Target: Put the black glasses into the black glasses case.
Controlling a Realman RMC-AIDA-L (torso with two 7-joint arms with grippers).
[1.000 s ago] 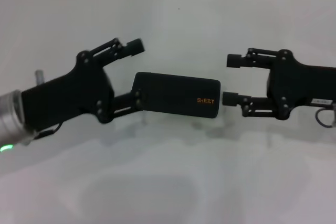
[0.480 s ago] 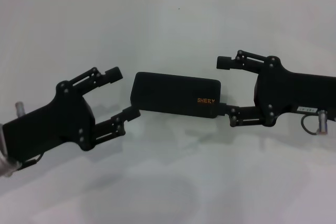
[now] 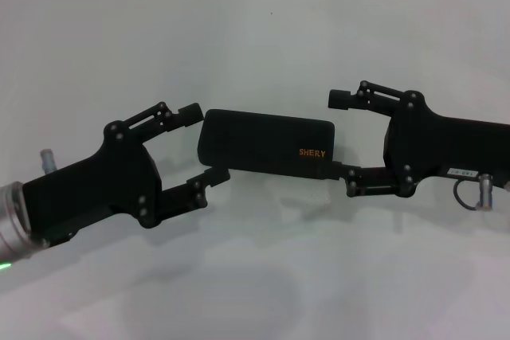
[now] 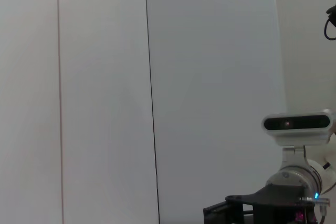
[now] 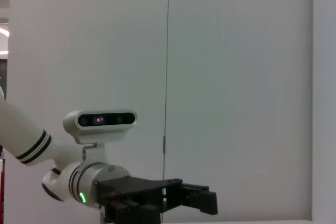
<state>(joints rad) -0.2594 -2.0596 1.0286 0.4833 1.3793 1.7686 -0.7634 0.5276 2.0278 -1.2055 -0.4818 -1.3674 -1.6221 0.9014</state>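
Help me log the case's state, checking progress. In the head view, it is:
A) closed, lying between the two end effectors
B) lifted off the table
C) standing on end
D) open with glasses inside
A: the case lies flat, lid shut, between the left end effector and right end effector.

Head view: high, looking down on table (image 3: 255, 29). Wrist views: level, facing each other's arm, wall behind.
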